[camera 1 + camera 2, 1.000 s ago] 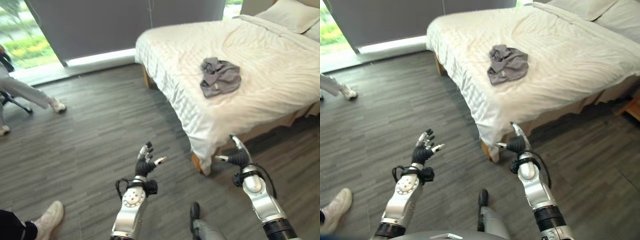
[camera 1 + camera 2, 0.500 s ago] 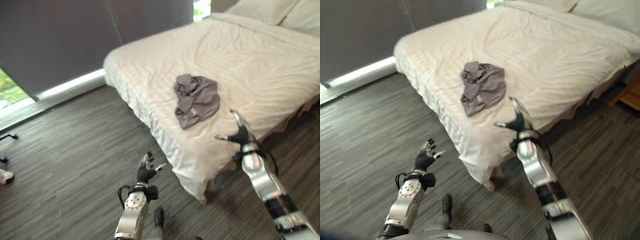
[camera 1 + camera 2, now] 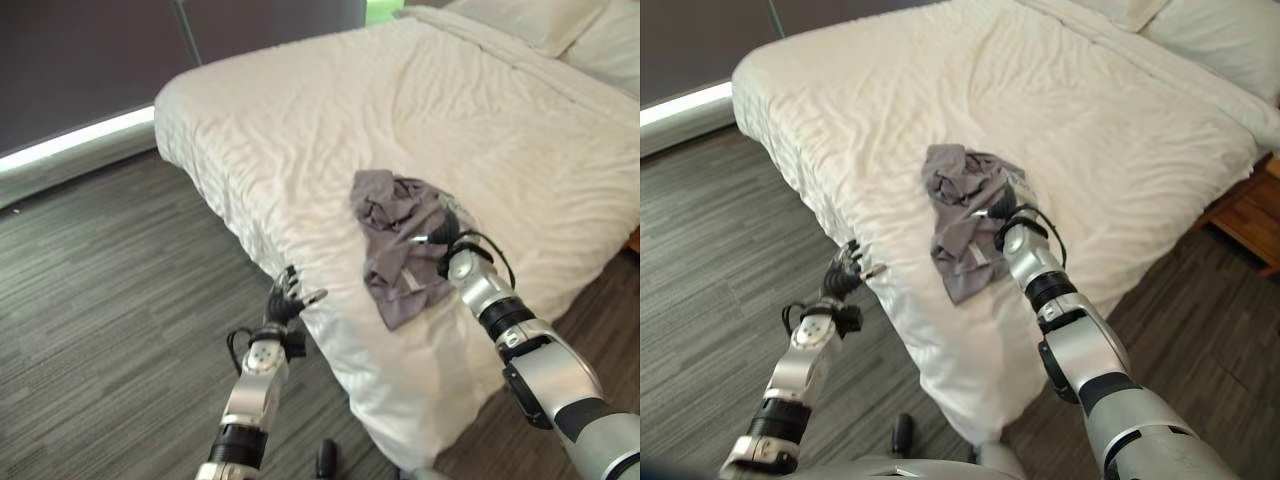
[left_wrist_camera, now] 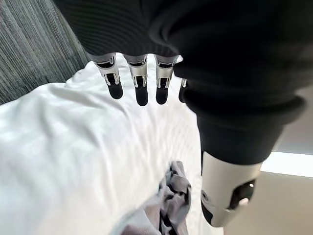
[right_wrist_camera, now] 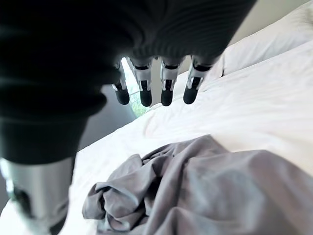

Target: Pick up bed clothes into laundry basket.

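Observation:
A crumpled grey garment [image 3: 395, 235] lies on the white bed [image 3: 300, 120], near its foot edge. My right hand [image 3: 447, 240] reaches over the bed and hovers at the garment's right side. In the right wrist view its fingers [image 5: 166, 90] hang straight above the grey cloth [image 5: 195, 186] and hold nothing. My left hand [image 3: 284, 303] is open beside the middle of the bed's foot edge, level with the mattress edge. Its fingers [image 4: 139, 83] stay relaxed, with the garment [image 4: 171, 200] further off across the sheet.
Pillows [image 3: 545, 20] lie at the bed's head, far right. A wooden nightstand [image 3: 1250, 215] stands to the right of the bed. Dark wood floor [image 3: 100, 280] spreads to the left, with a dark curtain [image 3: 80, 50] and a bright strip at its foot behind.
The camera has moved closer to the bed. My right hand moved from beside the bed's edge over to the garment. My left hand now sits by the middle of the bed's foot edge.

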`<state>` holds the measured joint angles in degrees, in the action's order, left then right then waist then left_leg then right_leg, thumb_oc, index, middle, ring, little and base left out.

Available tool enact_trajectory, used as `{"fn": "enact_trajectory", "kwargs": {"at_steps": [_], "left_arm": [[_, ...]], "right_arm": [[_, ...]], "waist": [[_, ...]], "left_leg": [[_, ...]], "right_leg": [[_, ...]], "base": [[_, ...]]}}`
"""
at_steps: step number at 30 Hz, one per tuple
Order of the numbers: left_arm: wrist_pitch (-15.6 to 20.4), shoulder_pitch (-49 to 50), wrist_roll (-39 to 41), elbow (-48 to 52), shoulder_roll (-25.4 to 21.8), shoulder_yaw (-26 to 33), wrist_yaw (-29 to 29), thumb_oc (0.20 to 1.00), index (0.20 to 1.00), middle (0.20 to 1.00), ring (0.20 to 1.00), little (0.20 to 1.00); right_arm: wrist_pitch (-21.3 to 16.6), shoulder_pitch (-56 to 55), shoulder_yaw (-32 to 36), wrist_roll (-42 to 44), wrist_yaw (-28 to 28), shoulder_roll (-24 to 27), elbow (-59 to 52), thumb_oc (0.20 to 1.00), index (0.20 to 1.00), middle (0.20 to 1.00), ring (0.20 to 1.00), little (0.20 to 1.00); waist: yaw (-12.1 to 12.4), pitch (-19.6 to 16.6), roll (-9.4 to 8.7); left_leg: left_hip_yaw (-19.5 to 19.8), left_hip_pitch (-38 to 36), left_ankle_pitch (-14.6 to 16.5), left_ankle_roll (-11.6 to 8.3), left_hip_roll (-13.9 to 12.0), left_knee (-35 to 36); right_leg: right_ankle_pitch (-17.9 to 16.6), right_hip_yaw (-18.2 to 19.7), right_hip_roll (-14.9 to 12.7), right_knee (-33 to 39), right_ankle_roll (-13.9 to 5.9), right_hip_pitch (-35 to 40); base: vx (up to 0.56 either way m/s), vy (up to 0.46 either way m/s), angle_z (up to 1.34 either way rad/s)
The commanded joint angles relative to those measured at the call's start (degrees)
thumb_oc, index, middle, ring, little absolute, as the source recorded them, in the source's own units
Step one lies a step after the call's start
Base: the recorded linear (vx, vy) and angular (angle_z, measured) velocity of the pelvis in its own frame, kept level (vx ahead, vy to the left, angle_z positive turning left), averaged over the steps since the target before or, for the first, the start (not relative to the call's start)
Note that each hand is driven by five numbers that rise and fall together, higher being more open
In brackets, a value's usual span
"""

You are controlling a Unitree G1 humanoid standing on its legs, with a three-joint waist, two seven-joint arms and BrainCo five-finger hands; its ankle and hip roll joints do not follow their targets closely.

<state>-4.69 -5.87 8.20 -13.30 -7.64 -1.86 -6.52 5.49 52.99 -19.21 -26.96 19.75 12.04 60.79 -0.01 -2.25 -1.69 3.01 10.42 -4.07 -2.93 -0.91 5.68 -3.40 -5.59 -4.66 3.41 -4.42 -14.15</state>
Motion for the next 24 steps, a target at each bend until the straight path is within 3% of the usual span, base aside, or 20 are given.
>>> {"fn": "enact_trajectory", "kwargs": {"at_steps": [1, 7, 15, 21, 22, 23, 24], "left_arm": [[2.23, 1.06, -1.27, 5.60, 0.11, 0.49, 1.62, 1.000, 1.000, 1.000, 1.000, 1.000], [3.16, 0.61, -1.19, 3.97, 0.76, 0.46, 1.84, 1.000, 1.000, 1.000, 1.000, 1.000], [6.69, -4.44, 0.92, 0.95, 1.23, -0.99, 1.77, 1.000, 1.000, 1.000, 1.000, 1.000], [8.01, -4.88, 2.53, 1.06, 2.32, -2.57, 2.52, 1.000, 1.000, 1.000, 1.000, 1.000], [7.84, -5.12, 3.00, 1.25, 3.29, -3.55, 2.76, 1.000, 1.000, 1.000, 1.000, 1.000], [7.63, -5.07, 3.20, 1.29, 3.59, -3.83, 2.80, 1.000, 1.000, 1.000, 1.000, 1.000], [7.30, -4.93, 3.27, 1.41, 3.76, -4.17, 3.01, 1.000, 1.000, 1.000, 1.000, 1.000]], "right_arm": [[-1.46, 6.30, -0.28, 0.69, 4.46, -0.94, 4.75, 1.000, 1.000, 1.000, 1.000, 1.000], [-1.82, 9.02, -2.11, 0.47, 5.04, -1.71, 8.84, 1.000, 1.000, 1.000, 1.000, 1.000], [-3.15, 15.70, -7.62, 1.99, 4.91, -1.81, 22.79, 1.000, 1.000, 1.000, 1.000, 1.000], [-3.14, 16.57, -8.72, 2.83, 4.33, -1.51, 25.46, 1.000, 1.000, 1.000, 1.000, 1.000], [-2.42, 16.63, -7.82, 3.92, 3.83, -2.47, 26.37, 0.551, 0.551, 0.551, 0.551, 0.551], [-2.06, 16.67, -7.45, 4.37, 3.38, -2.93, 26.76, 0.200, 0.200, 0.200, 0.200, 0.200], [-1.77, 16.80, -7.05, 4.79, 2.75, -3.32, 26.89, 0.200, 0.200, 0.200, 0.200, 0.200]], "waist": [[1.43, -1.10, -1.03], [1.82, -0.81, 0.51], [4.00, 2.72, 3.38], [5.69, 3.98, 5.01], [6.31, 4.45, 5.68], [6.54, 4.50, 5.91], [6.75, 4.41, 6.21]], "left_leg": [[-11.22, -2.79, 1.75, -2.95, -4.34, -0.68], [-9.05, -0.64, 1.19, -3.09, -3.98, -0.68], [-7.14, 7.27, -1.40, -4.72, -3.72, -0.68], [-6.56, 11.13, -2.52, -5.28, -3.64, -0.68], [-6.20, 11.83, -2.78, -5.49, -3.51, -0.68], [-6.02, 12.05, -2.92, -5.55, -3.47, -0.68], [-5.86, 12.05, -2.98, -5.60, -3.46, -0.68]], "right_leg": [[-3.23, 0.47, -1.57, 1.59, -1.37, -1.77], [-3.14, 0.24, -1.72, 1.59, -0.86, -3.01], [-4.31, -0.17, -1.78, 1.59, -0.09, -10.28], [-4.93, -0.52, -2.60, 1.59, 0.14, -13.72], [-4.96, -0.80, -2.86, 1.59, 0.12, -14.13], [-4.90, -1.01, -2.90, 1.59, 0.12, -14.16], [-4.73, -1.16, -2.92, 1.59, 0.12, -13.94]], "base": [[0.14, -0.062, 0.77], [0.10, -0.085, 0.10], [-0.04, -0.091, 0.09], [-0.05, -0.074, 0.00], [-0.04, -0.056, 0.00], [-0.03, -0.040, -0.02], [0.00, 0.000, 0.00]]}}
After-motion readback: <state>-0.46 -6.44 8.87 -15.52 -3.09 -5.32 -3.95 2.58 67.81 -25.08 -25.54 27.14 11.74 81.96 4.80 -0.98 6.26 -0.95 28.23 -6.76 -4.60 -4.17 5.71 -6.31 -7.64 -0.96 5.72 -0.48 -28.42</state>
